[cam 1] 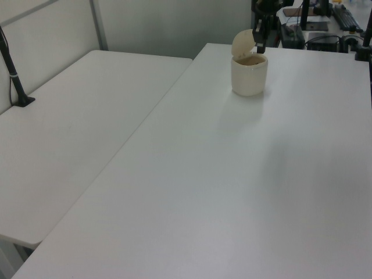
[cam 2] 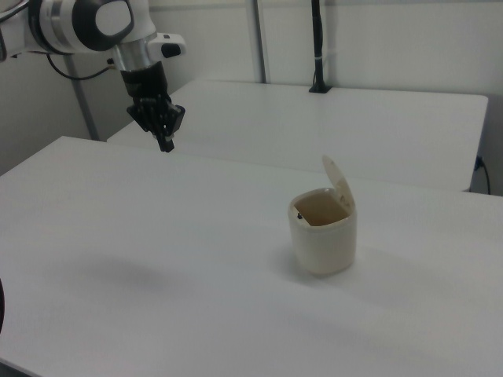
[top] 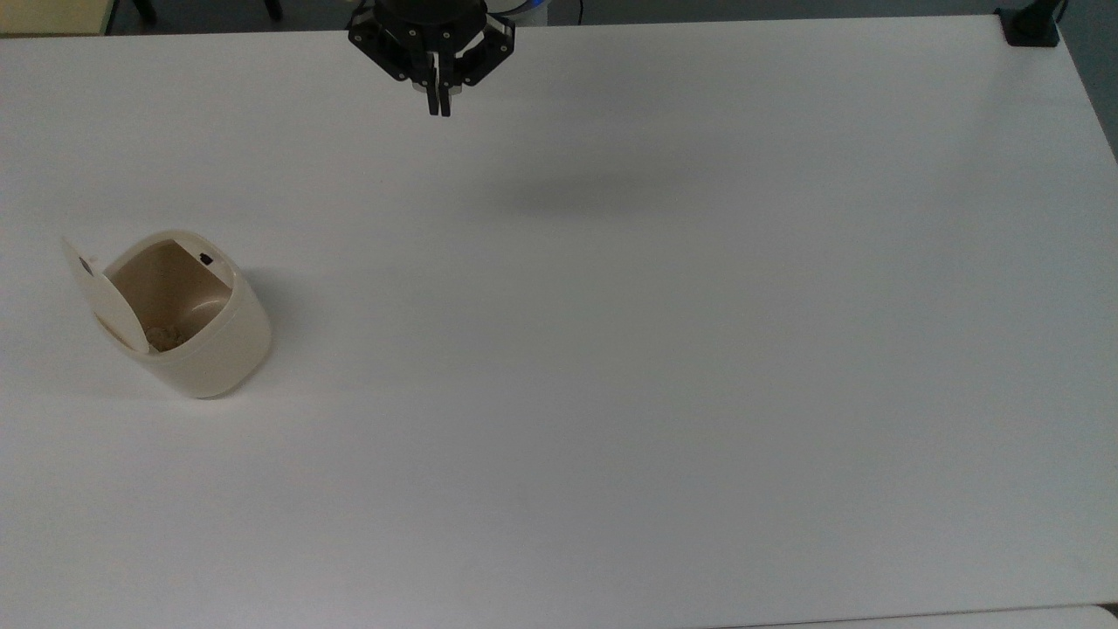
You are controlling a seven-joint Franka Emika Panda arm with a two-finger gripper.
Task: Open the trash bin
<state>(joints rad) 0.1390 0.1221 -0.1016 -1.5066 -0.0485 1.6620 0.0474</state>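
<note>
Bin [top: 210,349]: stood at top view's left, lid [top: 105,301] raised.
End effector [top: 438,109]: top centre, fingers together, empty.

Arm: in the top view the picture's upper edge cuts it off above the gripper [top: 438,107]; nothing past the black finger mount can be checked. In the left view the gripper [cam 1: 261,47] stands partly in front of the raised lid [cam 1: 243,42], and the top edge cuts the arm there too.

Trash bin [top: 194,325]: a small pale lump lies at the bottom of the tub in the top view; too small to identify. The lid hides the left part of the tub's opening in the top view. In the left view the interior reads as a brown smear, contents indistinct.

Top view's upper right corner: a black fixture [top: 1031,24], cropped by the edge; kind undetermined.
</note>
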